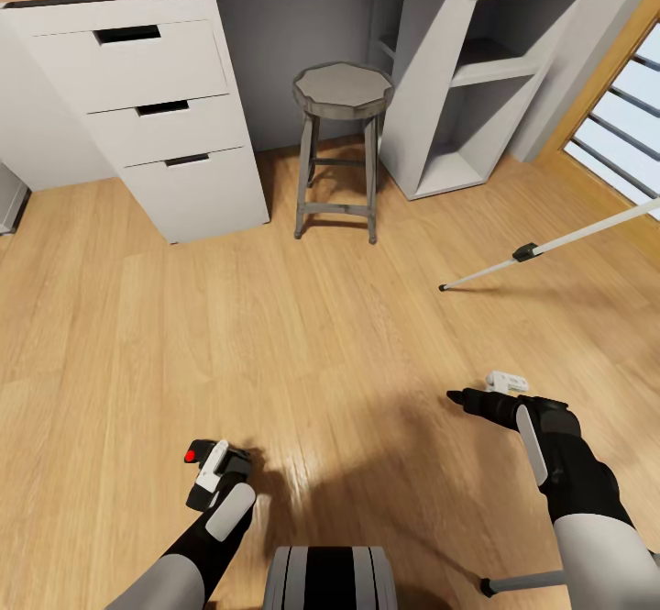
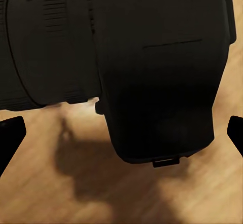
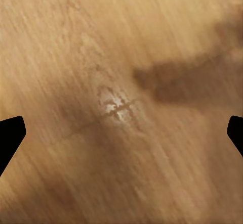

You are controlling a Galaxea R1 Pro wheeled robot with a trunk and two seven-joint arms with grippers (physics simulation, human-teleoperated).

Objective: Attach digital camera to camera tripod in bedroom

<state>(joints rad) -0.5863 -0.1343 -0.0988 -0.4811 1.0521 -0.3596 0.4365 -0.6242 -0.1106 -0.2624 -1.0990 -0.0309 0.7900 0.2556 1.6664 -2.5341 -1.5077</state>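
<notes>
Low over wood floor point(image 1: 275, 335), left hand point(image 1: 213, 477) grasping digital camera point(image 2: 152, 72), right hand point(image 1: 472, 400) released.

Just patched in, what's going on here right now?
The left gripper is carrying the camera, held low over the wood floor. The right gripper hangs with nothing between its fingers. A tripod leg pokes in from the right, near the window, with another leg low by the right arm. Ahead are a stool and a desk with drawers. The camera isn't mounted yet.
</notes>
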